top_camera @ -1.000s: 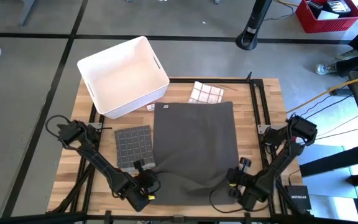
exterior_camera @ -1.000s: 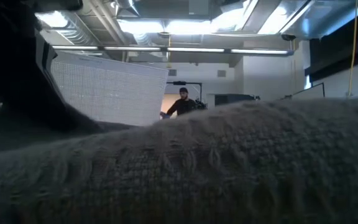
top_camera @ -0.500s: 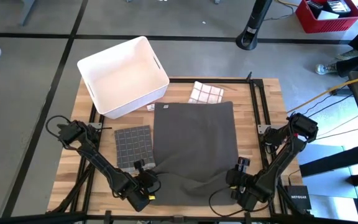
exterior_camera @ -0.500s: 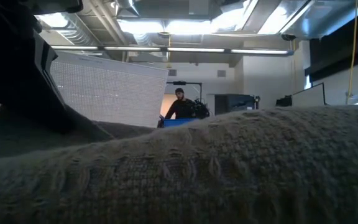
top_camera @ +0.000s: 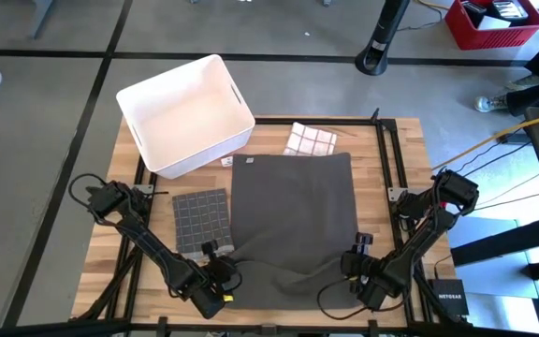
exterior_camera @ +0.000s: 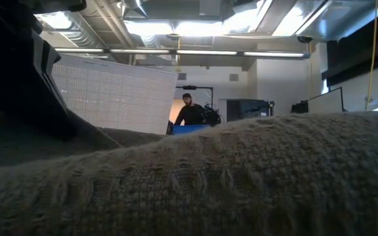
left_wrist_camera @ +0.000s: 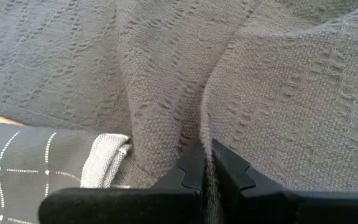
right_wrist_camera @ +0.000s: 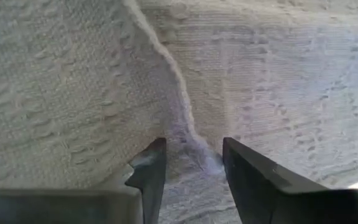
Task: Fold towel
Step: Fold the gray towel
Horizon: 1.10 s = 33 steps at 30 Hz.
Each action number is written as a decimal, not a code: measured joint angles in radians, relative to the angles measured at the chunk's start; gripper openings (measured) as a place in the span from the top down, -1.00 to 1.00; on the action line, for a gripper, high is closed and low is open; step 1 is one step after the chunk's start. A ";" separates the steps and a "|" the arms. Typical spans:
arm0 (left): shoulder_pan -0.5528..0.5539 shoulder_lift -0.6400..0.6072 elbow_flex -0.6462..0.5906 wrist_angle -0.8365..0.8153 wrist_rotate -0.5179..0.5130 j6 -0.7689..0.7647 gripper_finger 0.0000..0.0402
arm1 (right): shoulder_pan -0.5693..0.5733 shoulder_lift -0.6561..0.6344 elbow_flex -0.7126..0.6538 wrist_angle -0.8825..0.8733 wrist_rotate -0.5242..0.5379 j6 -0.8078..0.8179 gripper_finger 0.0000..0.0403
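Towel point(top_camera: 293, 215) fills lower half of low view, left arm showing.

Towel point(top_camera: 293, 217) spread mid-table point(top_camera: 396, 168). Bin point(top_camera: 184, 113) behind, toward left corner. Checked cloth point(top_camera: 308, 139) at far edge. Folded cloth point(top_camera: 200, 222) just left. Left gripper point(top_camera: 221, 280) and right gripper point(top_camera: 356, 269) at near corners.

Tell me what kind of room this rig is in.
Probably a lab or workshop, not a home: bare grey concrete floor around the wooden table, exposed ceiling ducts and strip lights, and a person among equipment in the background.
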 joint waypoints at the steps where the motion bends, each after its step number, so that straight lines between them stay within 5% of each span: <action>1: 0.000 0.000 0.000 0.000 0.000 0.000 0.97 | 0.000 0.000 0.000 0.002 0.000 -0.009 0.25; 9: 0.002 -0.002 0.000 -0.001 0.003 -0.012 0.97 | 0.001 0.000 0.014 -0.010 -0.018 -0.013 0.93; 19: -0.083 -0.008 0.162 -0.006 0.167 0.037 0.97 | 0.112 0.001 0.270 -0.074 0.000 0.009 0.97; 25: -0.163 -0.009 0.310 0.017 0.158 0.132 0.97 | 0.209 0.001 0.490 -0.056 0.150 0.010 0.97; 33: -0.249 -0.009 0.395 0.340 0.137 0.495 0.97 | 0.322 0.001 0.593 0.193 0.263 -0.059 0.98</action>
